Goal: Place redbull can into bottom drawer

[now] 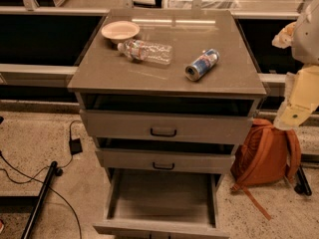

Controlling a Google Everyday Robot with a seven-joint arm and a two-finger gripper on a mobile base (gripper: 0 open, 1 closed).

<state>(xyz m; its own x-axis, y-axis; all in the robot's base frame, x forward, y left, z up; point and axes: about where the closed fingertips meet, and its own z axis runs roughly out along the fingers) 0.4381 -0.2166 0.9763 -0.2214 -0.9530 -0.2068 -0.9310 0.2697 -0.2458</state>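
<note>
The redbull can (202,64) lies on its side on the grey cabinet top (149,73), right of centre, silver top towards the front left. The bottom drawer (160,227) is pulled out wide and its grey box holds nothing. My arm comes in at the right edge, and my gripper (295,114) hangs there beside the cabinet, to the right of the can and higher than the top. It holds nothing that I can see.
A clear plastic bottle (147,52) lies on the top left of the can, next to a pale bowl (120,31). The two upper drawers (163,131) stand slightly ajar. An orange backpack (264,157) leans at the cabinet's right. Cables and a black pole (40,198) are on the floor at left.
</note>
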